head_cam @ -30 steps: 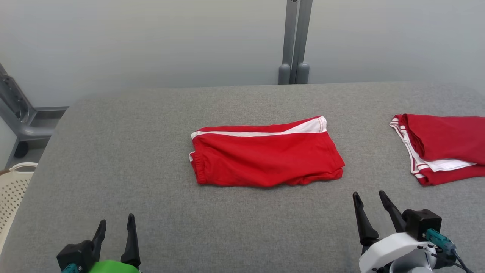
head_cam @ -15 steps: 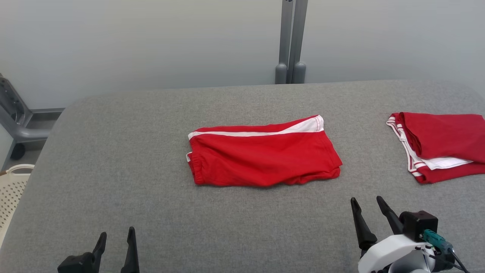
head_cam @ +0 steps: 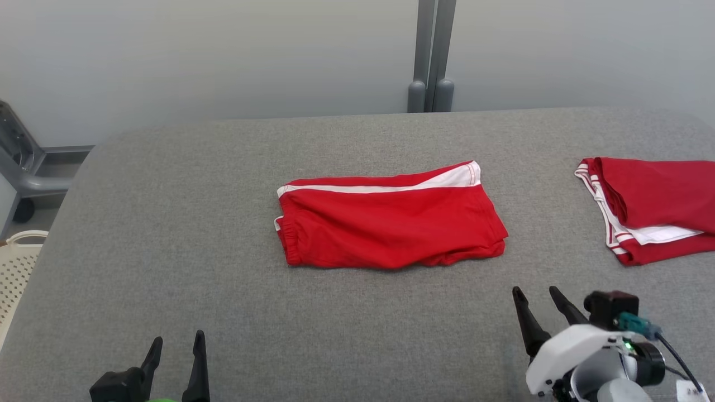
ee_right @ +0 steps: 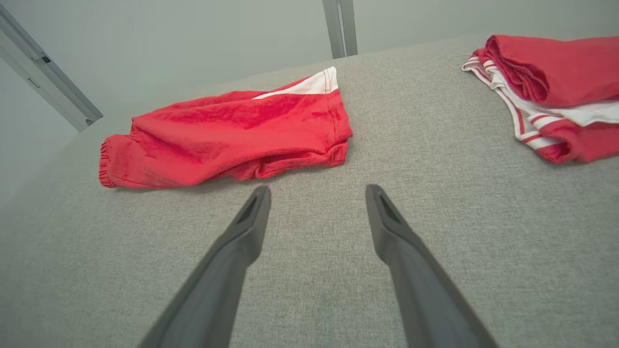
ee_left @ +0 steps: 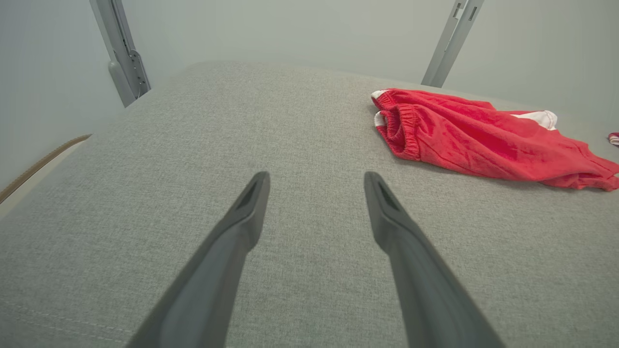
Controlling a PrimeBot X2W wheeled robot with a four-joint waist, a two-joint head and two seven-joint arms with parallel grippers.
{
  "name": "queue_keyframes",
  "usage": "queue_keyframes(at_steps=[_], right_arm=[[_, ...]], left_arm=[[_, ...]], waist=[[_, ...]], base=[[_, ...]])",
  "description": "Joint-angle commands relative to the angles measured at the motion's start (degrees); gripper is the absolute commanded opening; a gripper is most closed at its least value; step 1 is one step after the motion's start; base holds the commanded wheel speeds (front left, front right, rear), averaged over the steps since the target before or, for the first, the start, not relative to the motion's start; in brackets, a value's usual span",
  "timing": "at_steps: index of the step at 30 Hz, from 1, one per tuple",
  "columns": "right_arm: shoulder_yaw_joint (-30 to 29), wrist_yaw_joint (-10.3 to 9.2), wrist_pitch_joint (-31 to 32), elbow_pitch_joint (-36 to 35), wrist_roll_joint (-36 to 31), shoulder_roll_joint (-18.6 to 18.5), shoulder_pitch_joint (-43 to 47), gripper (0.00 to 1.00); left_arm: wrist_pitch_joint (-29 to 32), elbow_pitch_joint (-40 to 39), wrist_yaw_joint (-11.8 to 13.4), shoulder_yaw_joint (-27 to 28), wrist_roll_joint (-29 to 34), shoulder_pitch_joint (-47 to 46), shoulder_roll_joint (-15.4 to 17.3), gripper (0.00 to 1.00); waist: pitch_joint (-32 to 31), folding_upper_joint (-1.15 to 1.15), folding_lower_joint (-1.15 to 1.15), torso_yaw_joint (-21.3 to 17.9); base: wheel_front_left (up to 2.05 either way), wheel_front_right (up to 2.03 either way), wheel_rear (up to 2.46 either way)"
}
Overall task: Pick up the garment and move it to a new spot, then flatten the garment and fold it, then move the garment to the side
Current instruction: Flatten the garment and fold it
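A folded red garment (head_cam: pixel 388 220) with a white stripe along its far edge lies in the middle of the grey table (head_cam: pixel 167 223). It also lies at the upper right of the left wrist view (ee_left: pixel 483 140) and at the upper left of the right wrist view (ee_right: pixel 227 130). My left gripper (head_cam: pixel 179 338) is open at the near left, well short of the garment, its fingers (ee_left: pixel 242 217) spread with nothing between them. Open too is my right gripper (head_cam: pixel 535 290), near the garment's near right corner, with bare cloth-covered table between its fingers (ee_right: pixel 387 227).
A second folded red garment with white trim (head_cam: pixel 653 206) lies at the table's right edge, also in the right wrist view (ee_right: pixel 551 82). A pale perforated basket (head_cam: pixel 14 273) stands off the table's left edge. A grey post (head_cam: pixel 430 56) rises behind the table.
The camera view has shifted slightly. My right gripper has turned a little. The left gripper sits slightly lower. The garment has not moved.
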Motion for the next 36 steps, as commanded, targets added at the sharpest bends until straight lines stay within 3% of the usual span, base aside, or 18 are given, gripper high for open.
queue_keyframes(at_steps=[1,10,16,25,36], right_arm=[[0.3,-0.01,2.2,-0.5,-1.2,0.0,-1.9,1.00],[-0.7,-0.01,21.1,0.0,-4.9,-3.4,-14.9,1.00],[-8.1,-0.02,33.2,9.0,-4.6,-4.6,-27.7,1.00],[-13.8,-0.01,35.8,20.4,-9.6,-6.9,-38.1,1.00],[-16.2,0.00,36.4,29.1,-11.8,-6.5,-42.5,1.00]], left_arm=[[-0.1,-0.2,0.2,0.0,0.4,-0.7,0.6,1.00],[0.0,-1.7,0.0,-1.1,1.0,-2.7,0.9,1.00],[-1.7,-2.5,-0.2,-2.0,2.3,-6.7,1.1,1.00],[-3.5,-2.8,-2.1,-4.4,3.8,-11.5,0.4,1.00],[-4.4,-1.2,-2.9,-6.1,4.1,-13.4,-0.6,1.00]], waist=[[0.4,0.00,0.00,0.0],[5.0,0.00,0.00,1.5],[11.1,0.00,0.00,4.9],[16.7,0.00,0.00,10.1],[19.1,0.00,0.00,13.0]], base=[[0.00,0.00,0.00],[0.00,0.00,0.00],[0.00,0.00,0.00],[0.00,0.00,0.00],[0.00,0.00,0.00]])
